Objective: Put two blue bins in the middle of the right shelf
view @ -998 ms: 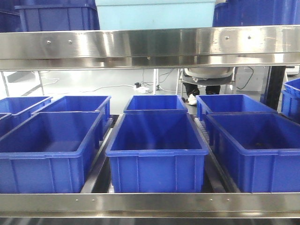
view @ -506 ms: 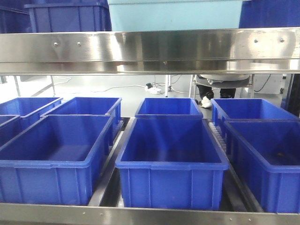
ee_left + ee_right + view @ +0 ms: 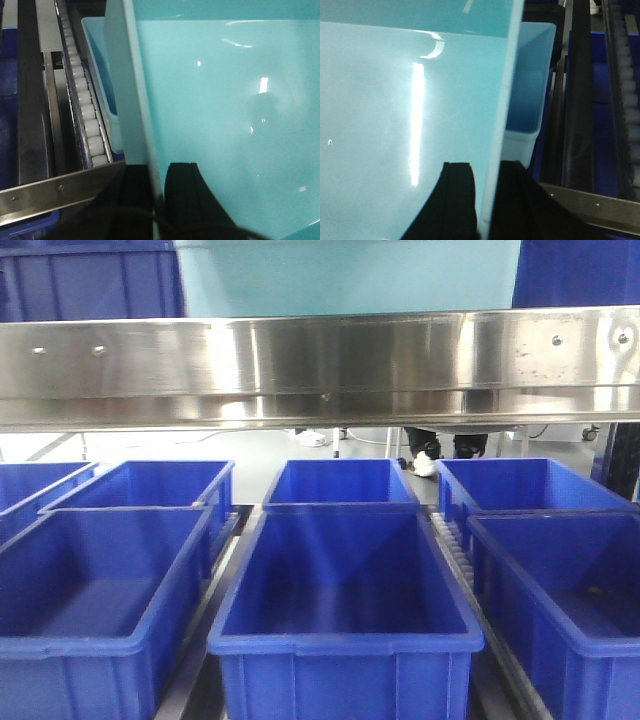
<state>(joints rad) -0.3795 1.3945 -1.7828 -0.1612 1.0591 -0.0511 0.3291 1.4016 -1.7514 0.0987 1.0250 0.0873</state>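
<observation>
Blue bin, seemingly in left claw

We see a plain pale sky-blue bin, glossy with white glints, a second bin in the same pale blue, deep royal-blue crates, unpatterned, a silver-grey steel shelf rail, a row of white rollers.

Glossy smooth plastic bin, shiny steel rail
</observation>
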